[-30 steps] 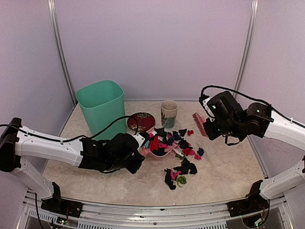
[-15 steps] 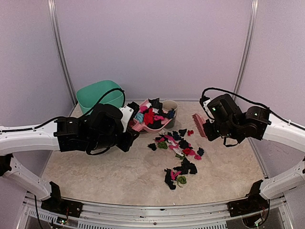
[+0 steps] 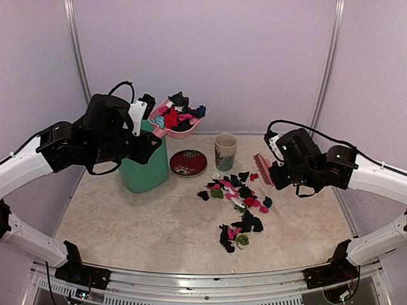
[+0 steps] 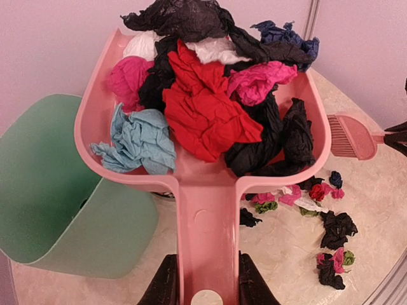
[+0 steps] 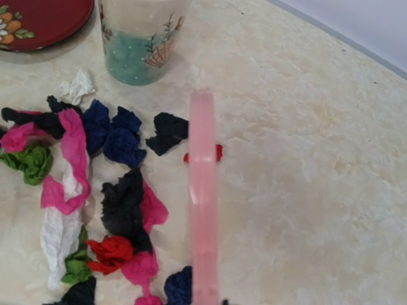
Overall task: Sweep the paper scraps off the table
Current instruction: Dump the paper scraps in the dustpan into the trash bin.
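Observation:
My left gripper [image 3: 145, 107] is shut on the handle of a pink dustpan [image 3: 180, 122], held high just right of the green bin [image 3: 145, 173]. In the left wrist view its black fingers [image 4: 166, 284] clamp the dustpan handle [image 4: 205, 235], and black, red, pink, blue and white paper scraps [image 4: 210, 114] are heaped in the pan. More paper scraps [image 3: 238, 200] lie scattered on the beige table [image 3: 127, 222] in front of the cup. My right gripper [image 3: 275, 173] is shut on a pink brush [image 3: 262, 168] just right of them. The right wrist view shows the brush [image 5: 203, 203] edge-on above the scraps [image 5: 121, 190].
A patterned cup [image 3: 225, 151] and a red round plate [image 3: 189, 162] stand behind the scraps, between the bin and the brush. The bin [image 4: 57, 184] sits below and left of the dustpan. A metal rail [image 3: 203, 279] runs along the table's front edge.
My left arm has lifted the loaded dustpan off the table, up and to the left, to just right of the green bin. The right arm with the brush has barely moved.

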